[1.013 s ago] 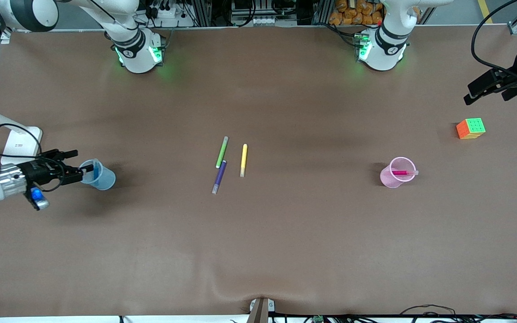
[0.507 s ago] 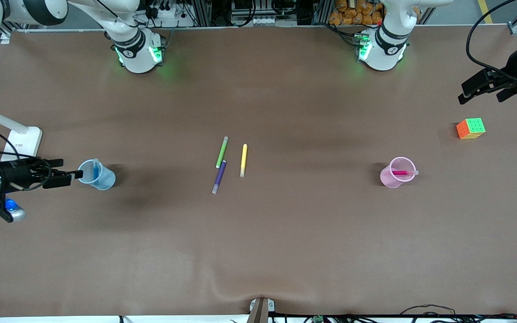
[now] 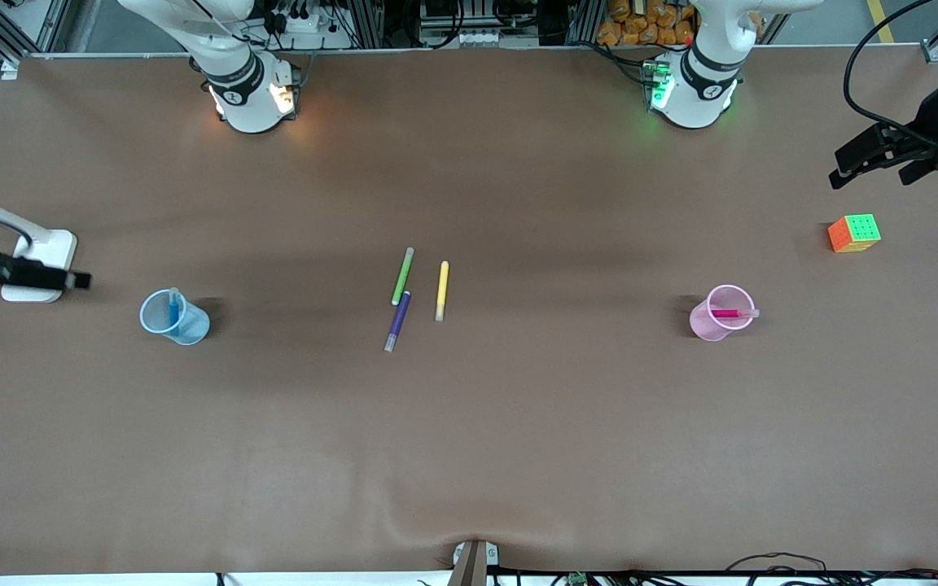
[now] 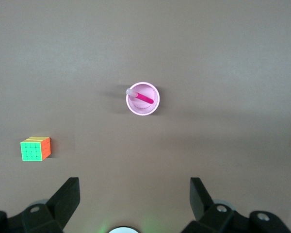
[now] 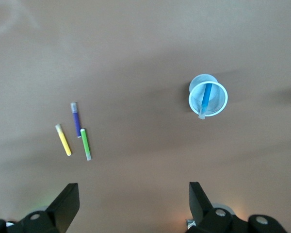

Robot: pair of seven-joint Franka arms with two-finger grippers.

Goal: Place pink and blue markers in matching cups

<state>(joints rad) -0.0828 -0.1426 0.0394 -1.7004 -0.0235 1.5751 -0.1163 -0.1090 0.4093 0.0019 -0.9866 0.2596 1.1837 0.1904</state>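
The light blue cup (image 3: pixel 192 329) stands upright toward the right arm's end of the table, with the blue marker (image 3: pixel 173 310) leaning inside it. Both also show in the right wrist view, the cup (image 5: pixel 216 105) and the marker (image 5: pixel 205 99). The pale pink cup (image 3: pixel 702 322) stands toward the left arm's end with the pink marker (image 3: pixel 728 313) inside. The left wrist view shows that cup (image 4: pixel 148 108) and marker (image 4: pixel 144 98) too. My right gripper (image 3: pixel 70 280) is open and empty, high over the table's edge. My left gripper (image 3: pixel 840 169) is open and empty, above the cube.
A green pen (image 3: pixel 402 276), a yellow pen (image 3: pixel 441 290) and a dark purple pen (image 3: pixel 397 321) lie together mid-table. A colourful cube (image 3: pixel 853 233) sits near the left arm's end. A white stand base (image 3: pixel 50 244) sits at the right arm's end.
My right gripper has pulled away from the blue cup toward the table's end and risen, leaving the blue marker in the cup. The left gripper shifted slightly.
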